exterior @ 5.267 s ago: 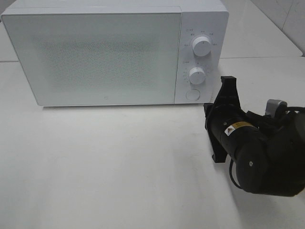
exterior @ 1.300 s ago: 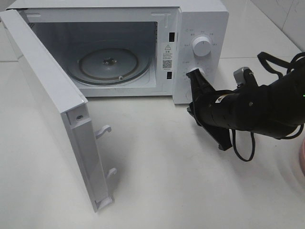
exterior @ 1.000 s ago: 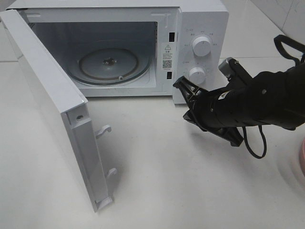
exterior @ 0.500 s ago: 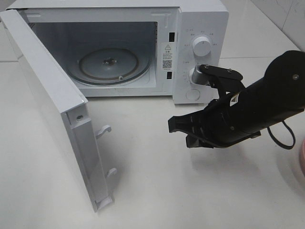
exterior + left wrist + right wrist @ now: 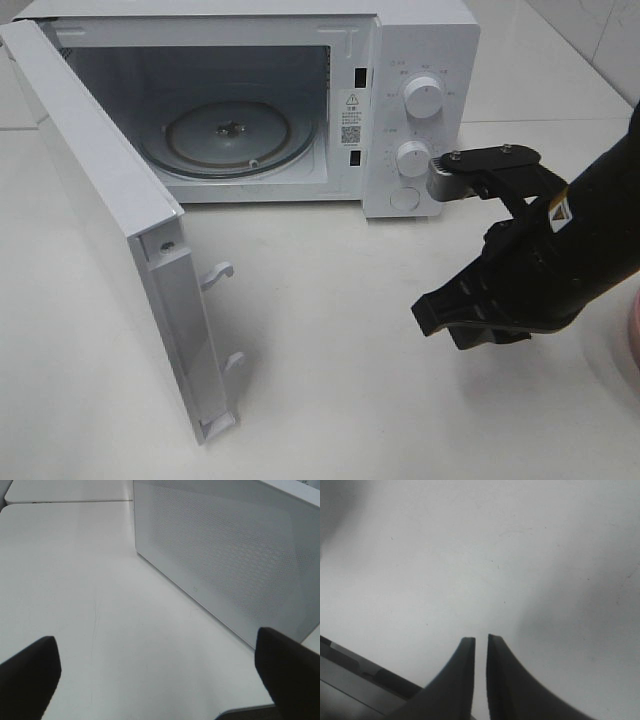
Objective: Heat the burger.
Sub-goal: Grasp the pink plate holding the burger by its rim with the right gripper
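Two tools hang above the worktop (image 5: 330, 400): right tool (image 5: 432, 312) closed, empty, near the open microwave (image 5: 420, 60); left tool (image 5: 157, 650) spread wide.

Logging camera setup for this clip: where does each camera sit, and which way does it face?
Exterior high: mounted high, looking down on the table and open microwave; the right gripper shows at right.
Left wrist: behind the left gripper, jaws wide apart, facing the door from outside.
Right wrist: looks down at the table past nearly closed jaws.
Shared: exterior high and left wrist both show the door.
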### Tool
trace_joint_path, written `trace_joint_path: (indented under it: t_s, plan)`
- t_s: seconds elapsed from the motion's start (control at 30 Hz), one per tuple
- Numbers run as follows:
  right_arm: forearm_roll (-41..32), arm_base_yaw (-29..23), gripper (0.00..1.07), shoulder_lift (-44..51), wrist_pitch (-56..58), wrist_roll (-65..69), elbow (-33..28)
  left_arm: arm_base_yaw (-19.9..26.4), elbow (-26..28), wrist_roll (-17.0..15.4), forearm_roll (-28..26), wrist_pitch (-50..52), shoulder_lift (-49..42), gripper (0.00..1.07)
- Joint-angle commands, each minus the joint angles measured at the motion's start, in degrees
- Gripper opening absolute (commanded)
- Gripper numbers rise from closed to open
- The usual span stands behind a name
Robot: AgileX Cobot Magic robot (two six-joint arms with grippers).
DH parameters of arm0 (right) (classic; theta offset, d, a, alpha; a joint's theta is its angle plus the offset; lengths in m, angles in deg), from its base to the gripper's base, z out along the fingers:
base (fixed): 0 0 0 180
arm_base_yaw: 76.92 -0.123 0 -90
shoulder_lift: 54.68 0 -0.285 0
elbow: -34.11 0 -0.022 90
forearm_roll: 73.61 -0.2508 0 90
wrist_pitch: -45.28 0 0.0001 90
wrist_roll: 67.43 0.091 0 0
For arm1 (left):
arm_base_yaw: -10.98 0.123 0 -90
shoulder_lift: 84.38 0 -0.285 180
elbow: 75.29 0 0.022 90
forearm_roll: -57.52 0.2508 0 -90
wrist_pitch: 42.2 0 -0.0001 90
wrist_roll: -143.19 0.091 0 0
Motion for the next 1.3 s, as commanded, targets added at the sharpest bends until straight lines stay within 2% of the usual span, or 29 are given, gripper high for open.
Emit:
trace_joint_path:
  t_s: [0.03, 0.07, 0.13, 0.17, 0.2, 0.23, 0.27, 0.3, 0.33, 0.37, 0.4, 0.43, 0.47, 0.63, 0.7, 0.9, 1.0, 1.17, 1.3]
  plan:
    - [2.81, 0.34, 0.18, 2.86, 3.9, -0.86, 0.17, 0.0, -0.17, -0.06, -0.11, 0.8, -0.29, 0.98]
    - [2.81, 0.34, 0.18, 2.86, 3.9, -0.86, 0.17, 0.0, -0.17, -0.06, -0.11, 0.8, -0.29, 0.98]
    - [3.5, 2.35, 0.31, 4.58, 5.56, -0.74, 0.17, 0.0, -0.17, -0.06, -0.11, 0.8, -0.29, 0.98]
    - [3.5, 2.35, 0.31, 4.58, 5.56, -0.74, 0.17, 0.0, -0.17, -0.06, -0.11, 0.8, -0.29, 0.98]
    - [4.35, 3.78, 0.42, 5.33, 6.53, -0.74, 0.17, 0.0, -0.17, -0.06, -0.11, 0.8, -0.29, 0.98]
    - [4.93, 4.7, 0.48, 5.73, 6.99, -0.74, 0.17, 0.0, -0.17, -0.06, -0.11, 0.8, -0.29, 0.98]
    - [4.93, 4.7, 0.48, 5.73, 6.99, -0.74, 0.17, 0.0, -0.17, -0.06, -0.11, 0.8, -0.29, 0.98]
    - [6.53, 6.13, 0.64, 6.02, 8.08, -0.74, 0.17, 0.0, -0.17, -0.06, -0.11, 0.8, -0.29, 0.98]
    - [6.53, 6.13, 0.64, 6.02, 8.08, -0.74, 0.17, 0.0, -0.17, -0.06, -0.11, 0.8, -0.29, 0.98]
    - [7.45, 7.39, 0.79, 6.02, 9.34, -0.69, 0.11, 0.0, -0.17, -0.06, -0.11, 0.8, -0.29, 0.98]
    - [8.14, 8.02, 0.84, 6.02, 9.85, -0.69, 0.11, 0.0, -0.17, -0.06, -0.11, 0.8, -0.29, 0.98]
    - [8.14, 8.02, 0.84, 6.02, 9.85, -0.69, 0.11, 0.0, -0.17, -0.06, -0.11, 0.8, -0.29, 0.98]
    - [9.17, 9.34, 0.92, 6.02, 11.0, -0.69, 0.11, 0.0, -0.17, -0.06, -0.11, 0.8, -0.29, 0.98]
    - [11.17, 12.26, 0.94, 6.02, 12.66, -0.69, 0.11, 0.0, -0.17, -0.06, -0.11, 0.8, -0.29, 0.98]
    - [13.12, 15.58, 0.93, 6.02, 14.04, -0.17, 0.11, 0.0, -0.17, -0.06, -0.11, 0.8, -0.29, 0.98]
    - [15.18, 21.14, 0.92, 6.02, 14.78, -0.23, 0.11, 0.0, -0.17, -0.06, -0.11, 0.8, -0.29, 0.98]
    - [15.76, 21.89, 0.92, 6.02, 14.73, -0.23, 0.11, 0.0, -0.17, -0.06, -0.11, 0.8, -0.29, 0.98]
    - [17.88, 26.76, 0.9, 5.39, 12.95, -0.23, 0.11, 0.0, -0.17, -0.06, -0.11, 0.8, -0.29, 0.98]
    - [17.88, 28.53, 0.89, 3.72, 11.86, -0.23, 0.11, 0.0, -0.17, -0.06, -0.11, 0.8, -0.29, 0.98]
